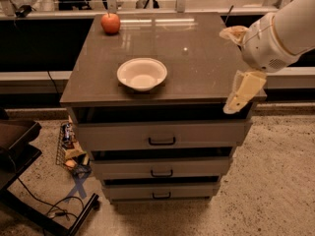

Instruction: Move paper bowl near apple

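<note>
The off-white paper bowl (141, 73) sits upright near the front middle of the brown cabinet top (197, 68). The red-orange apple (110, 22) stands at the back left corner, well apart from the bowl. My gripper (236, 65) hangs over the right front edge of the top, to the right of the bowl. It is open and empty, with one cream finger (243, 91) pointing down over the edge and the other up near the wrist.
The cabinet has three drawers with dark handles (162, 141). A dark stand (19, 146) and cables lie on the floor at the left, next to a wire rack of small items (71, 154). Counters run behind the cabinet.
</note>
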{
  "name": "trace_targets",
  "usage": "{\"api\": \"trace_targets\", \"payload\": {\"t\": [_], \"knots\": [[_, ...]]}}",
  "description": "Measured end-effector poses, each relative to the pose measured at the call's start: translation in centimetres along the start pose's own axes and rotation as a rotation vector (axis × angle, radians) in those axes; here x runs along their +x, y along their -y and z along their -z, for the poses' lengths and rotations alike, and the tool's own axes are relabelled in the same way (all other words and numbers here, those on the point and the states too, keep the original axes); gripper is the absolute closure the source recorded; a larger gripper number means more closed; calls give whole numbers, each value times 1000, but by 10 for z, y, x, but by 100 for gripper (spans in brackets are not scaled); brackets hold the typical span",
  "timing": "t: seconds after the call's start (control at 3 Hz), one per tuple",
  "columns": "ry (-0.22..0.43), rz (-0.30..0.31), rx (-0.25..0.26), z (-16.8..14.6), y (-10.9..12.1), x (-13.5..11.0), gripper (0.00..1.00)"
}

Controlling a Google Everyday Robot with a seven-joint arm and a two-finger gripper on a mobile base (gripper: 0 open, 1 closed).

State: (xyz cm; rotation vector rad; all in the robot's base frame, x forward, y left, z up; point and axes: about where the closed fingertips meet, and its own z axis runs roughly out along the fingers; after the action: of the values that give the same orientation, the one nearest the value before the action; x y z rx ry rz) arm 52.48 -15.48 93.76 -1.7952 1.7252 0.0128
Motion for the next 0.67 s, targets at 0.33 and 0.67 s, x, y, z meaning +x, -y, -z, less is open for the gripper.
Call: {"api": "trace_targets", "payload": {"t": [0.33, 0.67], "knots": [[135, 124, 108, -29, 28, -20, 0], [137, 196, 136, -31, 34, -24, 0]]}}
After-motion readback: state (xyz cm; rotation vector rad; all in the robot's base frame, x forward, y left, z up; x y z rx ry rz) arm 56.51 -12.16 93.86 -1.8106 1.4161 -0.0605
